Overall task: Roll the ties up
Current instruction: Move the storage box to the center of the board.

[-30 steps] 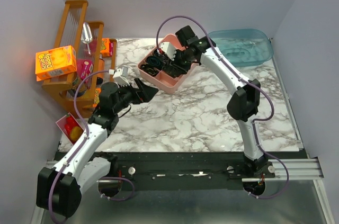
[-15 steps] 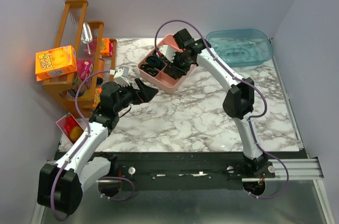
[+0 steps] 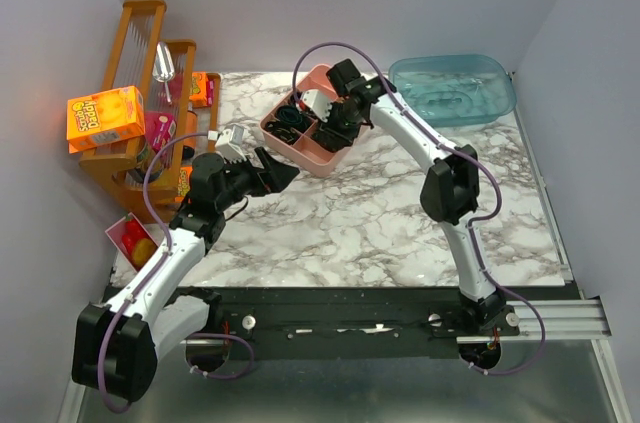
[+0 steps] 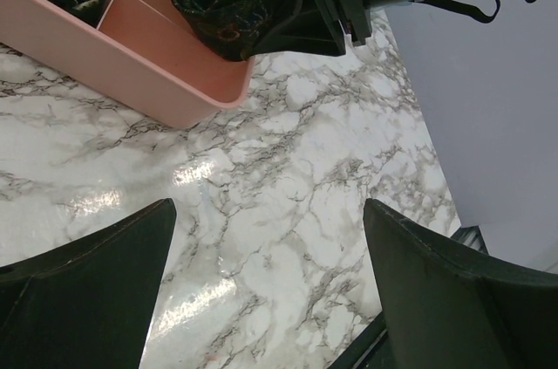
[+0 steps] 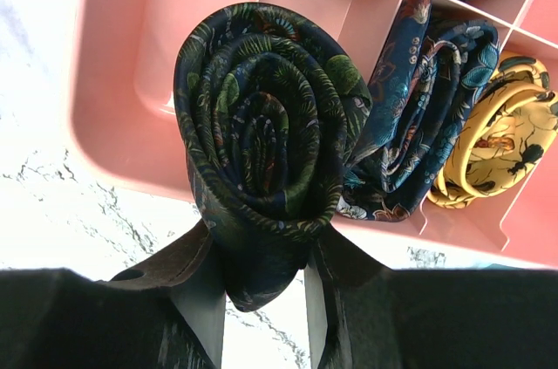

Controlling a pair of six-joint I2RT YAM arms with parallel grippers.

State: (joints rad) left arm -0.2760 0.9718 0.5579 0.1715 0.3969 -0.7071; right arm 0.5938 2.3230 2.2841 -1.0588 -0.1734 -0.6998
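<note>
A marble table is seen beneath both arms. A pink divided tray lies ahead of both grippers. The left gripper is held wide open, with nothing between its jaws. The right gripper is closed on a dark green rolled tie, which is pinched at its lower edge and seemingly held over the tray's near wall. Right of those jaws, a blue rolled tie and a yellow rolled tie are packed in neighbouring compartments.
</note>
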